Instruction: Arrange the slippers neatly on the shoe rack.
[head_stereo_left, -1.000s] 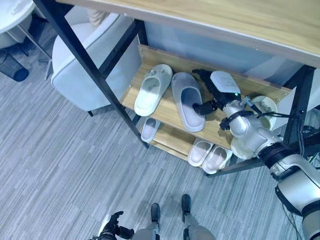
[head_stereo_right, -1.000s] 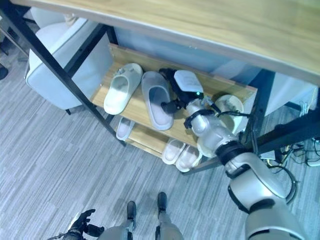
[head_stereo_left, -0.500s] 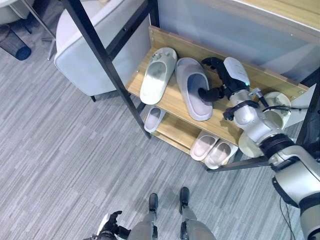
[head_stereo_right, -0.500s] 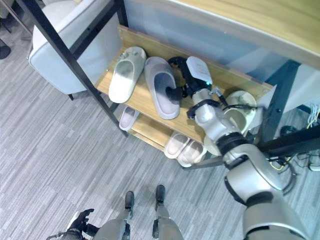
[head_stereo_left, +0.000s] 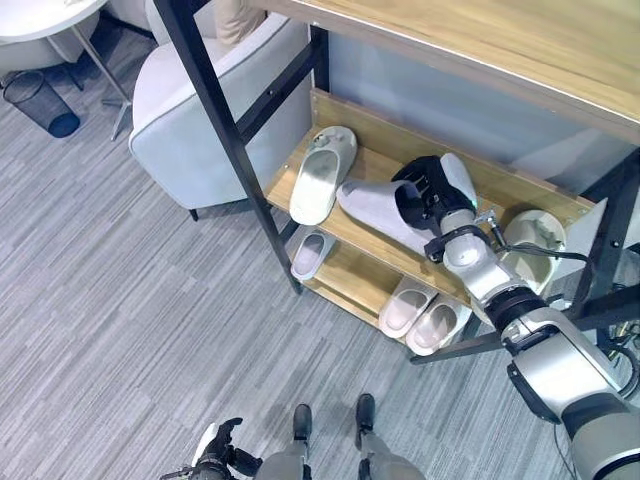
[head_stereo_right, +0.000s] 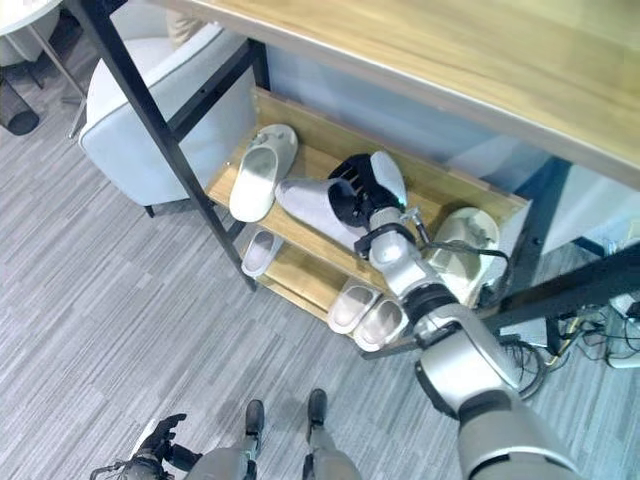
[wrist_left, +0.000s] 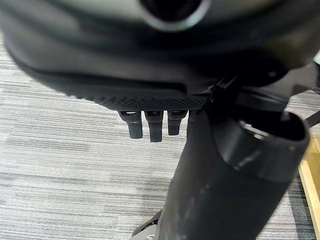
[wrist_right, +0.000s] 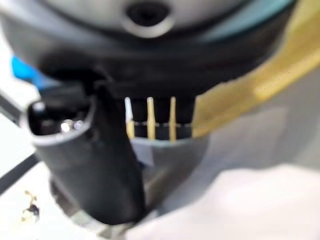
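Shoe rack (head_stereo_left: 372, 165): white slipper (head_stereo_left: 322, 175) on upper shelf at left end, grey slipper (head_stereo_left: 380, 208) beside it. We see right hand (head_stereo_left: 425, 195) clamped round grey slipper, tilting it.

On the shoe rack (head_stereo_left: 372, 168), three slippers (head_stereo_left: 322, 174) sit above three slippers (head_stereo_left: 420, 312) below.

Home or lounge-style interior, prob. an entryway corner: wood-and-black-metal shoe rack (head_stereo_left: 372, 172) w/ slippers (head_stereo_left: 322, 187) on two shelves, pale upholstered armchair (head_stereo_left: 196, 120) beside it, round white table (head_stereo_left: 40, 22) and mesh wastebasket (head_stereo_left: 38, 103) behind, grey wood-look plank floor (head_stereo_left: 120, 310) throughout.
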